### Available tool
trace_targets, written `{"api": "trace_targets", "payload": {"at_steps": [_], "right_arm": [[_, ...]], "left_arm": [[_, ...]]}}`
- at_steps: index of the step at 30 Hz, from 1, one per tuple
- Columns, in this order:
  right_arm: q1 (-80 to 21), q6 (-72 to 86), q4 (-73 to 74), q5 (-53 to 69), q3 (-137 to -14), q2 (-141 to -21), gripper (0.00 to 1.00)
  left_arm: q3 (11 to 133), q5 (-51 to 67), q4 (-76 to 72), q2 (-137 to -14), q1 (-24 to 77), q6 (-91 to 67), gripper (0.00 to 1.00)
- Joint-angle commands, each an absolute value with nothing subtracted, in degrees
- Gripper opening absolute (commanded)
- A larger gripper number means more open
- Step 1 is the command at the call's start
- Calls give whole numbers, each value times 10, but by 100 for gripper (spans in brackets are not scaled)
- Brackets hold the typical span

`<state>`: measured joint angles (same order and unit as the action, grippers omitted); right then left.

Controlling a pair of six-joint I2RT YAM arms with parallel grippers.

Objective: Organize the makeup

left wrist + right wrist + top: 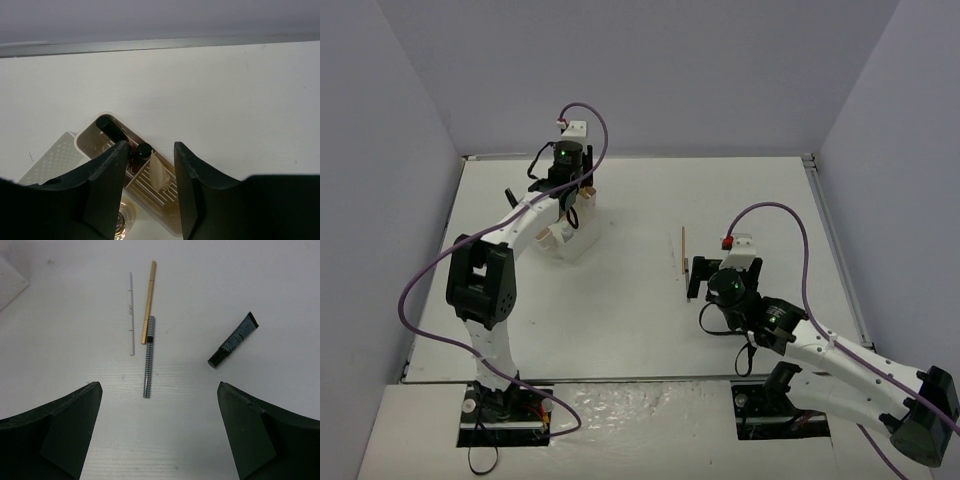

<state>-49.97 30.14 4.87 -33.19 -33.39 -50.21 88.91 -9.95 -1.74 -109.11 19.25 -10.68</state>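
Fingers of the left gripper [150, 149] are parted with nothing between them, just above the white box [55, 155]. Already in its compartments: black-capped sticks [112, 129], a tan piece [159, 172], a small bottle [122, 220]. The right gripper [159, 390] is wide open and empty over the table [60, 300]. Four items lie loose there: checkered pencil [148, 360], gold pencil [148, 302] and white pencil [131, 315] close together, black tube [233, 340] apart. Partly done, at least these four are left. All are slim and likely to roll.
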Motion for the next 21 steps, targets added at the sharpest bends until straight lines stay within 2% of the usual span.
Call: {"api": "trace_targets", "payload": {"at_steps": [1,9,15,21], "right_arm": [[-441,366,100,-352,-362,-514,97],[-295,380,112,-253,-365,-573,96],[-237,374,89,-225,-370,-648,95],[-215,373,33,-202,-370,-711,90]], "left_arm": [[896,-102,-63,-1034,187,-111,46],[879,-100,-19,-934,187,-132,75],[890,-103,103,-846,186,-179,90],[884,-73,263,-753,187,-225,96]]}}
